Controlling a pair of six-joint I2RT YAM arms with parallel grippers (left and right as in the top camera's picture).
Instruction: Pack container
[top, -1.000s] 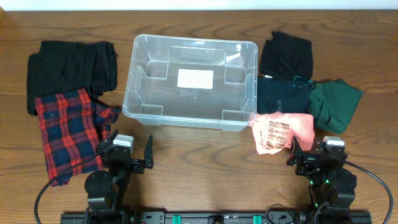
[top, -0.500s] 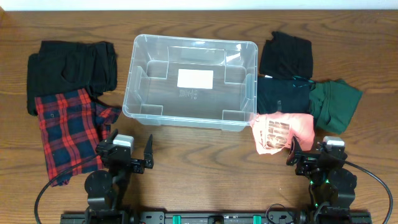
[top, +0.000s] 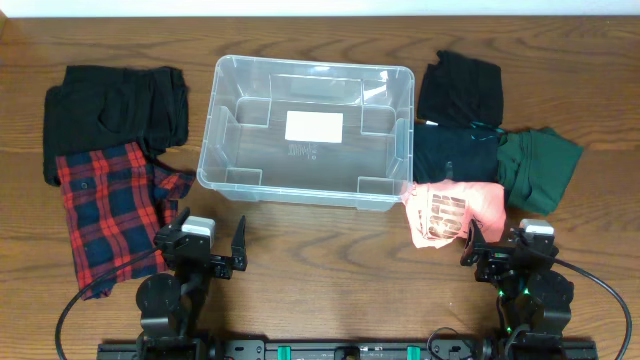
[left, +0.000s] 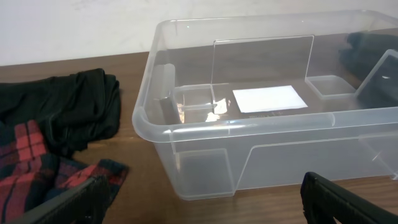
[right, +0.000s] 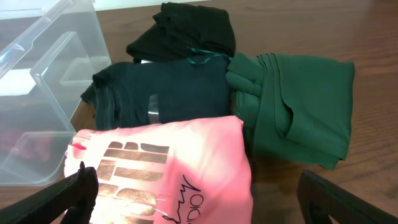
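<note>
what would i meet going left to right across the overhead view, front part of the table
red plaid shirt → clear container → pink shirt → green garment. The black pieces overlap these sideways, so they are left out.

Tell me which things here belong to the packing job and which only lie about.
For the job: container; probably to be packed: black garment, plaid garment, black top, dark green top, green garment, pink shirt.
Not part of it: wooden table, which only bears them.
</note>
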